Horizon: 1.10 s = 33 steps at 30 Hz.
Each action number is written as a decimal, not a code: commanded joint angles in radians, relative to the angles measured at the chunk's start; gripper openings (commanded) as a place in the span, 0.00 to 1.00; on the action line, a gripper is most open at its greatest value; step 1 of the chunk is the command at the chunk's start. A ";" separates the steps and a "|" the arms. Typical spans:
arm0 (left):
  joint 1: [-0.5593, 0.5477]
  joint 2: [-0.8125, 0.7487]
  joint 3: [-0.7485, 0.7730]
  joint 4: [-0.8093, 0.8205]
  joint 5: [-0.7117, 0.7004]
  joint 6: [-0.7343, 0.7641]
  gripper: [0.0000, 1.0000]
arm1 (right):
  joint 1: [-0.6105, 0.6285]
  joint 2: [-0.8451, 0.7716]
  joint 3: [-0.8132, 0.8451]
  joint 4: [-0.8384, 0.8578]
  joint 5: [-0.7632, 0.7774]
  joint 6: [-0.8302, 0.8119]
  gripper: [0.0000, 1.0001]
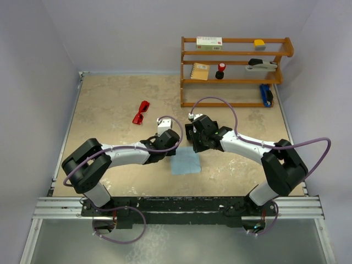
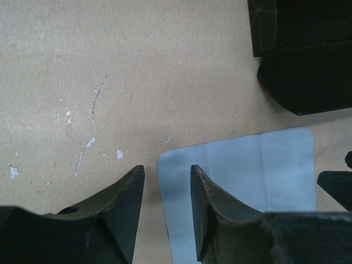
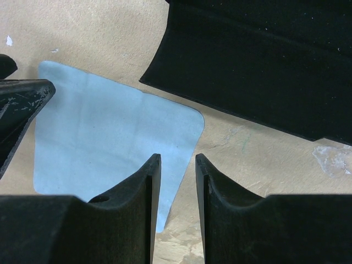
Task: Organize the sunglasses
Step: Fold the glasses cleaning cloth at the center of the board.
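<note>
Your left claw [image 2: 168, 175] is standing partly open, its two fingers apart with a narrow gap and nothing clamped between them; it is hovering right over the left edge of the blue cloth [image 2: 247, 176], one finger over bare table [image 1: 110, 99] and the other over the cloth. Your right claw [image 3: 178, 160] is showing much the same: released, with a slim gap between the fingers, straddling the cloth's edge near its rounded corner and grasping nothing. The cloth is lying flat, and whether either claw is touching it you cannot tell. The black case [image 3: 264, 60] is lying just beyond the cloth's far corner, near the right claw, with a strip of table between case and cloth. The two claws are facing each other across the cloth, so room between them is tight; a fingertip of each is showing at the edge of the other's wrist view. The sunglasses [image 1: 141, 112] are lying on the table to the back left, well apart from both claws, the cloth and the case, with bare tabletop around them. The wooden shelf [image 1: 236, 71] is standing at the back right, behind the right arm.
</note>
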<state>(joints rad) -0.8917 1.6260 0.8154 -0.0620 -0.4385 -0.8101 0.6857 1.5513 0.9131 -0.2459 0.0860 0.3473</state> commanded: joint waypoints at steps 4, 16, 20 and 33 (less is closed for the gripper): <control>-0.005 0.025 0.046 0.013 -0.023 -0.007 0.36 | -0.005 -0.009 0.007 0.020 -0.006 -0.009 0.34; -0.007 0.052 0.043 0.009 -0.024 -0.017 0.37 | -0.005 -0.001 0.004 0.026 -0.015 -0.007 0.34; -0.007 0.064 0.049 0.006 -0.020 -0.017 0.30 | -0.006 0.000 0.000 0.027 -0.014 -0.007 0.34; -0.016 0.068 0.054 -0.010 -0.008 -0.022 0.29 | -0.006 0.013 0.004 0.031 -0.015 -0.006 0.34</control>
<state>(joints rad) -0.8993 1.6848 0.8482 -0.0685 -0.4515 -0.8192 0.6849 1.5532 0.9127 -0.2325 0.0826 0.3477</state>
